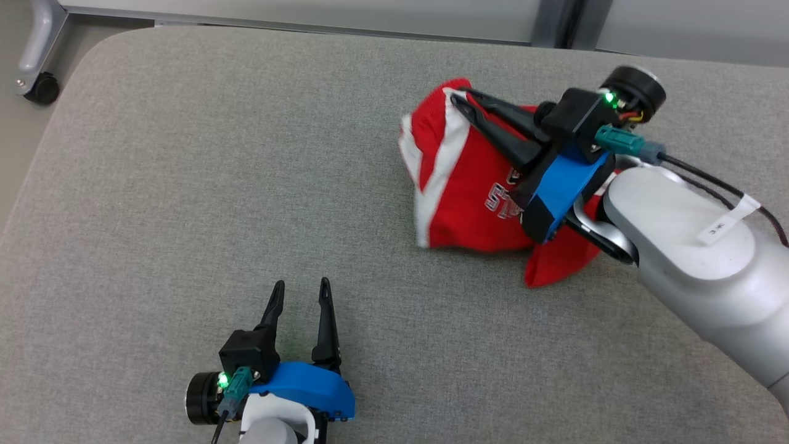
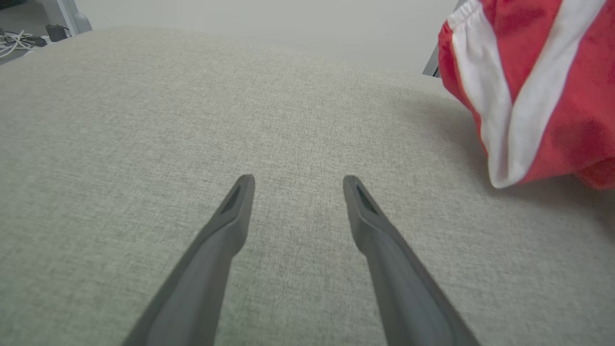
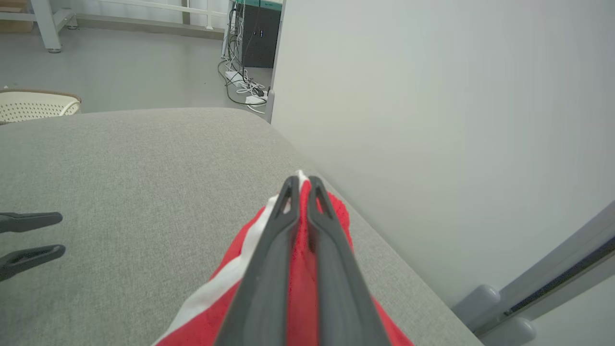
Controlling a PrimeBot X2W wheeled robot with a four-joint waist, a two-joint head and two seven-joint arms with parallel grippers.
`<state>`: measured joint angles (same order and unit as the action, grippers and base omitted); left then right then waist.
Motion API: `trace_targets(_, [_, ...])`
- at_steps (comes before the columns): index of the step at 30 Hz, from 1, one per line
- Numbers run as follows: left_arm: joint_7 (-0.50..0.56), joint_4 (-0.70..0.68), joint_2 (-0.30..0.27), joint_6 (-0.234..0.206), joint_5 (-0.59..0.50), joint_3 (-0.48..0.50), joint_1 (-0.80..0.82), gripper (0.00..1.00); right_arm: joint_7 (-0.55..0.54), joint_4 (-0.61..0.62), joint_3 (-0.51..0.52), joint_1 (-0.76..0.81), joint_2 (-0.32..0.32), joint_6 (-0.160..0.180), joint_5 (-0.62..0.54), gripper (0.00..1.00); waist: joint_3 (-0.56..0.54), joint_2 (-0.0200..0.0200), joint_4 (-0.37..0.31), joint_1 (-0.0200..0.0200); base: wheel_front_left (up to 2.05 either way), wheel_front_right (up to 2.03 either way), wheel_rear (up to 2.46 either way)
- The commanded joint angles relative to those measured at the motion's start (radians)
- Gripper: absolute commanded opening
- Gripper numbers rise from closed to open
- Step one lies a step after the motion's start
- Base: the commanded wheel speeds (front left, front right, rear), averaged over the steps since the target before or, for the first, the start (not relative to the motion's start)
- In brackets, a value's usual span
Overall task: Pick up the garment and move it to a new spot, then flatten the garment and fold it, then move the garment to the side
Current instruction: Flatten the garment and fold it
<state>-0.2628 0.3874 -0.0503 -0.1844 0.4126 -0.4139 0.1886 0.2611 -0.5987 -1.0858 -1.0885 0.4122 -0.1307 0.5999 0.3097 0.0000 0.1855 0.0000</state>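
Your right end effector [image 1: 457,98] is pressed together on a raised fold of the garment [image 1: 456,185], both dark fingers pinching red cloth and a white edge at their tips. Along that wrist's own line of sight, the right end effector [image 3: 302,185] has the garment [image 3: 301,254] bunched between and beneath its fingers. The heap's long axis runs back from those fingertips under the wrist, roughly in line with the fingers. Two white stripes fan away from the pinch to the fingers' left, and white lettering is partly hidden below the blue wrist housing.

Your left end effector [image 1: 302,287] is spread, nothing between its fingers, low over the grey desk [image 1: 185,185] and well apart from the cloth. From its wrist, the left end effector [image 2: 298,182] has the garment [image 2: 552,72] ahead and off to its right.

A pale perforated basket [image 3: 33,103] sits beyond the desk [image 3: 120,168], far left of your right fingertips. You cannot tell what is in it.
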Motion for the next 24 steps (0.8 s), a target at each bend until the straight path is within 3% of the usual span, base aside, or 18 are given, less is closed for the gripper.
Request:
trace_targets(1, [-0.002,0.002,0.0,0.005,0.001,0.002,-0.001,1.0,0.004,0.04,0.038,-0.014,-0.004,0.0,-0.024,0.0,-0.004,0.0,0.001,0.0,0.0,0.0,0.0])
trace_targets(6, [-0.003,0.009,0.0,0.011,-0.001,0.009,-0.007,1.0,0.004,0.268,0.242,0.021,-0.034,0.0,-0.102,0.0,-0.022,0.0,0.002,0.0,0.0,0.0,0.0])
trace_targets(10, [-0.002,0.012,0.0,0.014,-0.006,0.024,-0.017,1.0,0.004,0.383,0.317,0.067,-0.024,0.0,-0.125,0.0,-0.039,0.0,-0.009,0.0,0.0,0.0,0.0])
trace_targets(21, [-0.002,0.02,0.0,0.03,-0.019,0.05,-0.031,1.0,0.004,0.339,0.317,0.383,0.143,0.0,-0.021,0.0,-0.035,0.0,-0.091,0.0,0.0,0.0,0.0])
trace_targets(23, [-0.003,0.02,0.0,0.029,-0.023,0.054,-0.022,1.0,0.004,0.297,0.35,0.459,0.154,0.0,-0.011,0.28,-0.032,0.0,-0.108,0.0,0.0,0.0,0.0])
trace_targets(24, [-0.002,0.021,0.0,0.032,-0.027,0.057,-0.017,1.0,0.004,0.27,0.376,0.492,0.152,0.0,-0.004,1.0,-0.032,0.0,-0.117,0.0,0.0,0.0,0.0])
